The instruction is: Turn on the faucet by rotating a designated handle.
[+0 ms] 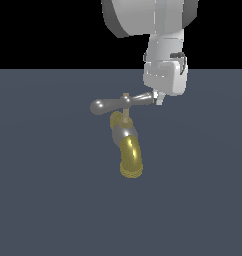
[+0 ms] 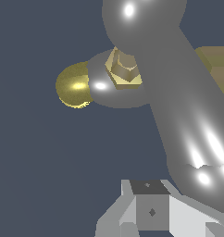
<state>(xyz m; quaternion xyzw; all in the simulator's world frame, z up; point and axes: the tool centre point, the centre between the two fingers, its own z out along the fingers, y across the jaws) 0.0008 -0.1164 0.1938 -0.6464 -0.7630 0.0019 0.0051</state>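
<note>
The pincer hangs under the white arm and sits right at the end of the handle that lies toward the exterior view's right; its small pale tip looks to be touching that end of the bar, though from either view I cannot tell whether the fingers are spread or pressed together, nor whether they truly grip the bar. In the wrist view only the grey-white fingers of the pincer show, with the thick silver bar of the handle running close past it, its nearer rounded end just beside the fingers. The handle is a shiny silver-grey crossbar, lying roughly level, its other bulbous end reaching out toward the exterior view's left. It is centred on a thin brass stem, and in the wrist view a brass nut shows where the stem meets the grey body. Below the handle stands the rest of the faucet: a short grey metallic body from which the brass-yellow spout curves down and ends in a ribbed rim. The faucet stands about the middle of the flat dark blue-grey desk, which spreads out all round it, with black background above its far edge.
</note>
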